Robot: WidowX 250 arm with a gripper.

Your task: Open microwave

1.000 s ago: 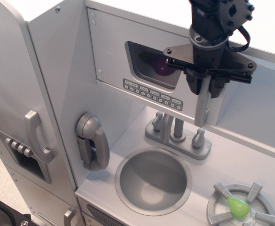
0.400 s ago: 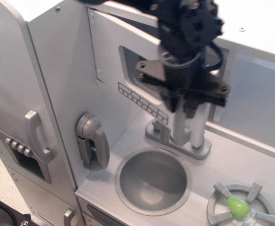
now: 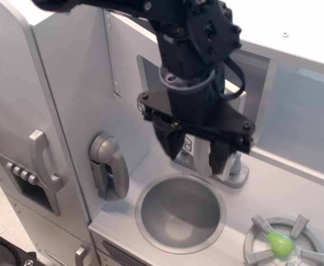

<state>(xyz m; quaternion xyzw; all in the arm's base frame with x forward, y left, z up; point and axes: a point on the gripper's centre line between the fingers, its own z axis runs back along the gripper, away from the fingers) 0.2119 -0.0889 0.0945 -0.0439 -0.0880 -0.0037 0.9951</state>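
Observation:
The microwave door (image 3: 126,52) is a flat grey panel with a dark rounded window (image 3: 148,72). It stands swung out from the cabinet, and the open compartment (image 3: 297,111) shows to its right. My black gripper (image 3: 198,160) hangs in front of the door's free edge, above the sink. Its fingers (image 3: 170,145) straddle the vertical silver handle (image 3: 202,157), which shows only as a short strip between them. A few of the door's small buttons (image 3: 188,145) peek out beside it. Much of the rest of the door is hidden behind my arm.
A round sink (image 3: 181,213) lies just below the gripper, with the faucet base (image 3: 234,172) behind it. A grey wall phone (image 3: 109,166) hangs to the left. The tall door with handle (image 3: 42,160) and dispenser recess (image 3: 31,185) is far left. A burner with a green piece (image 3: 281,244) sits at bottom right.
The gripper has moved left and toward the camera with the handle. The door, which lay closed against the cabinet, has swung open and uncovered the compartment on the right.

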